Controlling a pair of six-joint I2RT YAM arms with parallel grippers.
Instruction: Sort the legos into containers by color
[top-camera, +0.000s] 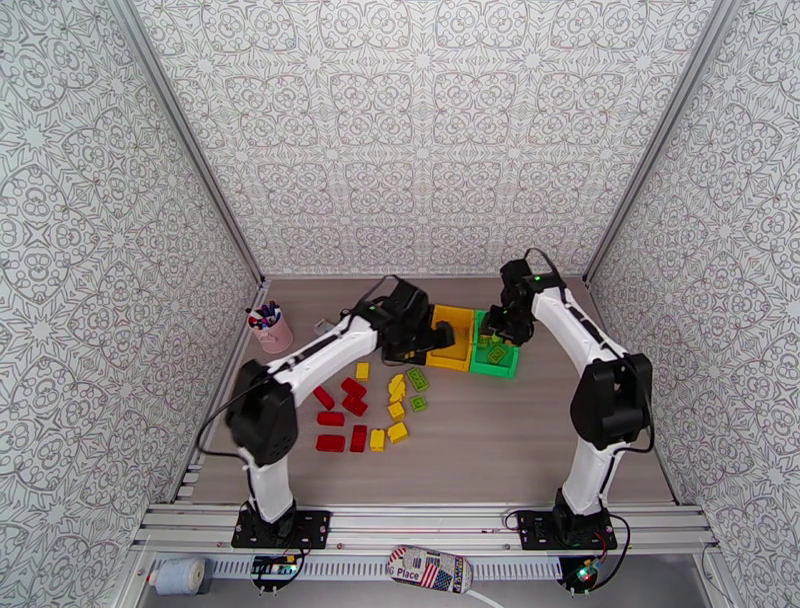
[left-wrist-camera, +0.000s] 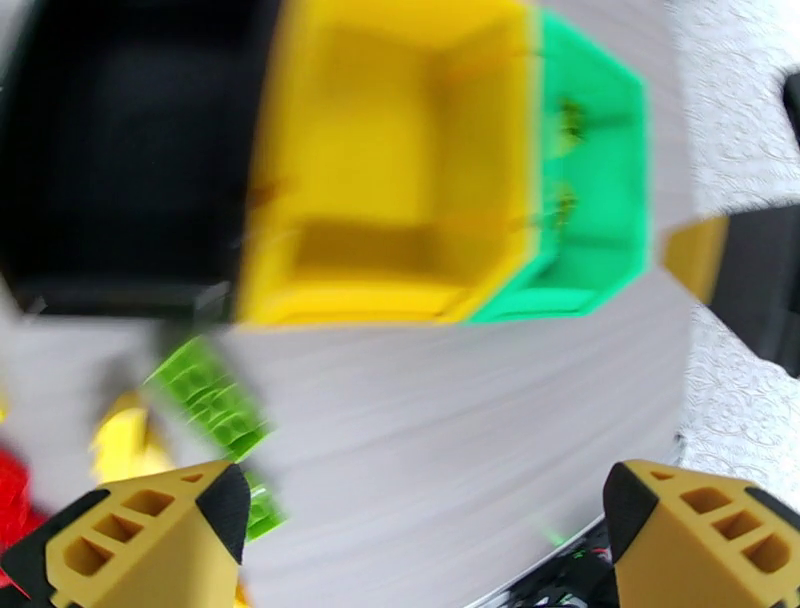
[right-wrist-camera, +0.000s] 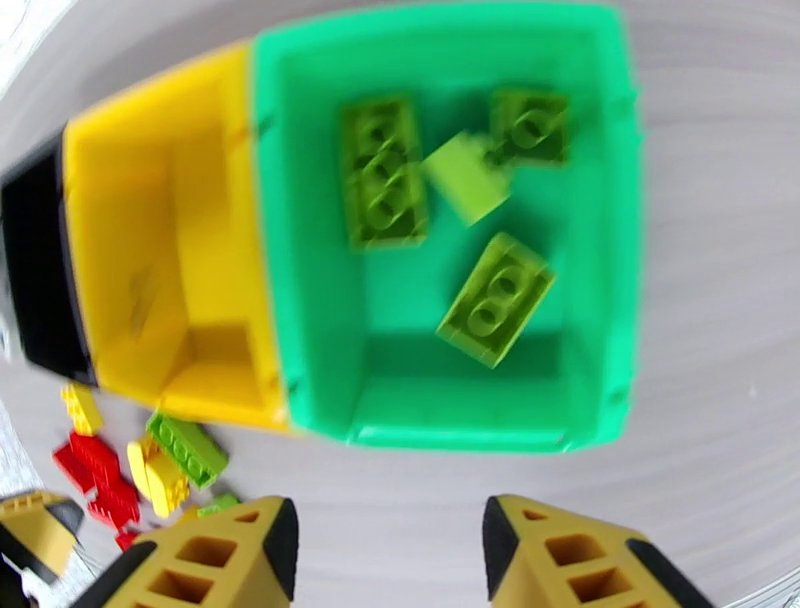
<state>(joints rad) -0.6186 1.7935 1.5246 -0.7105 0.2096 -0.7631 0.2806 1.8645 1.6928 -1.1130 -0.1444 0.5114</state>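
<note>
The three bins stand touching in a row toward the back of the worktop (top-camera: 520, 440). The black bin (left-wrist-camera: 120, 150) is on the left, the yellow bin (right-wrist-camera: 130, 200) in the middle and the green bin (right-wrist-camera: 460, 415) on the right.

The right gripper (right-wrist-camera: 390, 555) hangs above the near side of the green bin, its fingers spread with nothing between them. Four green bricks (right-wrist-camera: 495, 298) lie on that bin's floor, one of them tipped at an angle.

The left gripper (left-wrist-camera: 420, 530) hovers at the black bin's end of the row, its fingers also spread wide and holding nothing.

The other bricks lie scattered on the worktop in front of the bins. The red bricks (top-camera: 330, 442) are nearest the left arm, with the yellow bricks (top-camera: 397, 432) just beside them. A few loose green bricks (top-camera: 417, 379) lie closest to the yellow bin.
</note>
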